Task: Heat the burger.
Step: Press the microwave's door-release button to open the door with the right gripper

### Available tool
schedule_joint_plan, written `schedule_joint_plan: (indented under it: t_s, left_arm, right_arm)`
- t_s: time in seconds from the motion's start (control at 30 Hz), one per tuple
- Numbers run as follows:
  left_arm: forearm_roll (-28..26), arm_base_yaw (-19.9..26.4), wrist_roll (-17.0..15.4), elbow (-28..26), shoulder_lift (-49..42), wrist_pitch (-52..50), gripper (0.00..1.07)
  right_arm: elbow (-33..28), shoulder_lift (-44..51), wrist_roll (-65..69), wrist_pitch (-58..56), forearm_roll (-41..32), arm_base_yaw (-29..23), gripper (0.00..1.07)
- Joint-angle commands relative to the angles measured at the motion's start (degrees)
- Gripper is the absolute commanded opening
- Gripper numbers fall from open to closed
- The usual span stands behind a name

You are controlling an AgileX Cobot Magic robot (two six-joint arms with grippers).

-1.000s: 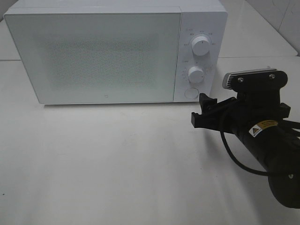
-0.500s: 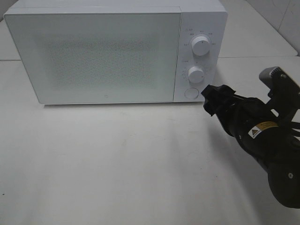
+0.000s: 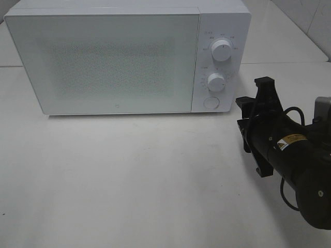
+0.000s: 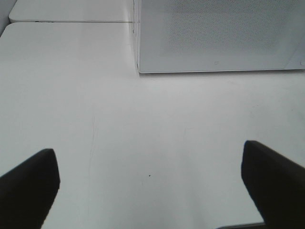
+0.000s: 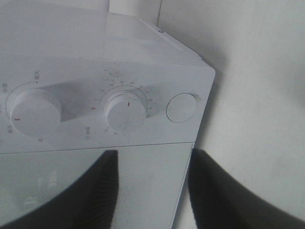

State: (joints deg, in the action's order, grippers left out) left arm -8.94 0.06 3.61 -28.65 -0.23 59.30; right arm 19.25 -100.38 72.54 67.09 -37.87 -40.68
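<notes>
The burger is not in view in any frame. The white microwave (image 3: 103, 57) stands at the back of the table with its door shut; its frosted window shows nothing inside. My right gripper (image 3: 243, 116) hovers just right of the microwave's control panel, rolled on its side and pointing at it. In the right wrist view its two dark fingers (image 5: 95, 191) stand apart with nothing between them, so the right gripper (image 5: 152, 191) is open. My left gripper (image 4: 150, 191) is open and empty over bare table, in front of the microwave's left corner (image 4: 140, 69).
The control panel has an upper knob (image 3: 222, 50), a lower knob (image 3: 216, 81) and a round door button (image 3: 209, 103); all three show in the right wrist view, button (image 5: 181, 107). The white table (image 3: 129, 175) spreads in front. A tiled wall (image 3: 310, 20) rises at the back right.
My right gripper has drawn back to the right, away from the door button, and has rolled about its wrist. The microwave has not changed.
</notes>
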Motion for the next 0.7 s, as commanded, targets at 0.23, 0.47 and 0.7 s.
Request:
schedule_joint_plan:
  t_s: [0.23, 0.47, 0.7]
  left_arm:
    - [-0.06, 0.0, -0.06, 0.23, -1.32, -0.52, 0.98]
    - [-0.06, 0.0, -0.06, 0.23, -1.32, -0.52, 0.98]
    - [-0.06, 0.0, -0.06, 0.23, -1.32, -0.52, 0.98]
  right_arm:
    - [0.4, 0.34, 9.97, -0.17, -0.29, -0.23, 0.07]
    - [0.92, 0.34, 10.31, -1.95, -1.89, 0.0, 0.0]
    - [4.58, -3.44, 10.26, -3.55, -1.2, 0.69, 0.0]
